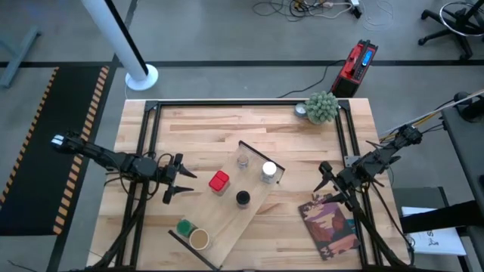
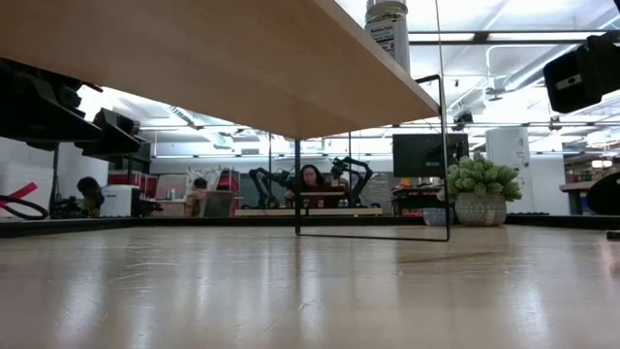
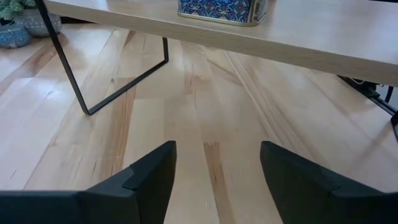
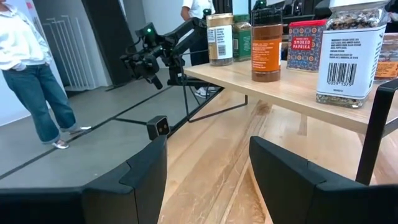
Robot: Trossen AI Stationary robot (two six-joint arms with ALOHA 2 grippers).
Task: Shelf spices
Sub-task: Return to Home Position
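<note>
Flanking shelf [image 1: 227, 217], left pincer [image 3: 216, 152] and right pincer [image 4: 207, 143] gaped half open, both empty. Six jars [image 1: 269, 172] stood on shelf, red tin [image 1: 219, 181] at edge nearest left pincer. Risk, as judged: homing swing clipping shelf's edge, jolting it, toppling jars off.

The right hand [image 4: 207, 140], half open, faces the shelf [image 4: 283, 93] lined with spices [image 4: 266, 43].
</note>
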